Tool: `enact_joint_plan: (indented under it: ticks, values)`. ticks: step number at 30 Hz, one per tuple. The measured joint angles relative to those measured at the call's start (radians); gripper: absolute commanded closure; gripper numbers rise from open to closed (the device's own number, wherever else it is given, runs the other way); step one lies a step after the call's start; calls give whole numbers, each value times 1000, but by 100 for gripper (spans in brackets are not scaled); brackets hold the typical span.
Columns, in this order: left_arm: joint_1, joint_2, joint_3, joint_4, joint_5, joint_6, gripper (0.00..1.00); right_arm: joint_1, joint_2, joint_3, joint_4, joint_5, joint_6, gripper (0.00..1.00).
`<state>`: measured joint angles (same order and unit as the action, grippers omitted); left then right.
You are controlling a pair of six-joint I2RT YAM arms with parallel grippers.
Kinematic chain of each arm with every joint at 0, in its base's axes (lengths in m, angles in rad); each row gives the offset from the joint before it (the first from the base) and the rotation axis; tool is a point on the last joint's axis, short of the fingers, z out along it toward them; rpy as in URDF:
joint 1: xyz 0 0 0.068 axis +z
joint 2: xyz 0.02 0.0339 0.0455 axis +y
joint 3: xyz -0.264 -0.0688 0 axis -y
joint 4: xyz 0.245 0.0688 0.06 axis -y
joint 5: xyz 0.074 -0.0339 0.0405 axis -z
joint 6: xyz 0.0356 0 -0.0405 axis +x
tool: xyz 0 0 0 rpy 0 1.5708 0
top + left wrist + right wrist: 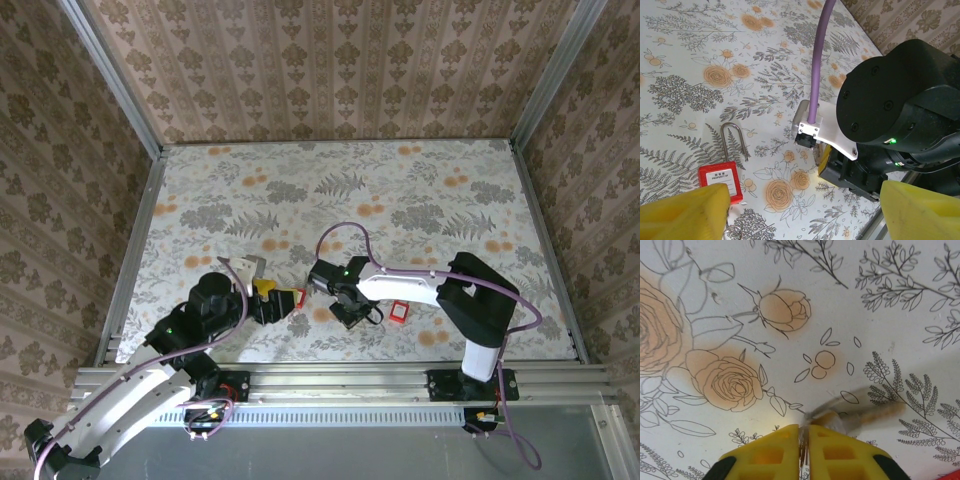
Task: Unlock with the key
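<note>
The red padlock lies flat on the floral table with its steel shackle pointing away. It sits just off my left gripper's left fingertip. My left gripper is open, its yellow fingers spread wide over bare table. From above, the padlock lies right beside the left gripper. My right gripper is shut on the key, a thin metal piece pinched between its yellow pads, with a blurred metal part hanging off to the right. The right gripper hovers low, right of the padlock.
A small red and white tag-like piece lies on the table right of the right gripper. The right arm's black wrist and purple cable stand close in front of the left gripper. The metal rail borders the near edge.
</note>
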<state>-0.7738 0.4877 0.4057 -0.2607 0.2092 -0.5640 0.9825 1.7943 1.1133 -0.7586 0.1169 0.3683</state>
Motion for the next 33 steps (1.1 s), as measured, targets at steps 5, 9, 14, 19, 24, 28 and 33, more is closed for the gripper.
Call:
enact_joint_plan:
  ticks: [5,9,14,19,24,28,33]
  values:
    - [3,29,-45,100,30,-65,21,-7,-88,-5,8,-1,-1,93]
    - [3,89,-76,208,71,-147,21,-29,-249,-28,47,-18,-7,94]
    - [2,170,-91,392,134,-264,20,-78,-435,-49,100,-62,-23,95]
    - [-11,217,-91,492,174,-275,18,-154,-547,-76,158,-152,-8,95]
    - [-11,262,-91,578,196,-320,18,-174,-608,-77,211,-211,30,97]
    - [-14,326,-89,671,207,-420,18,-174,-648,-98,293,-227,74,97]
    - [-36,392,-77,770,212,-520,18,-174,-654,-150,397,-239,136,97]
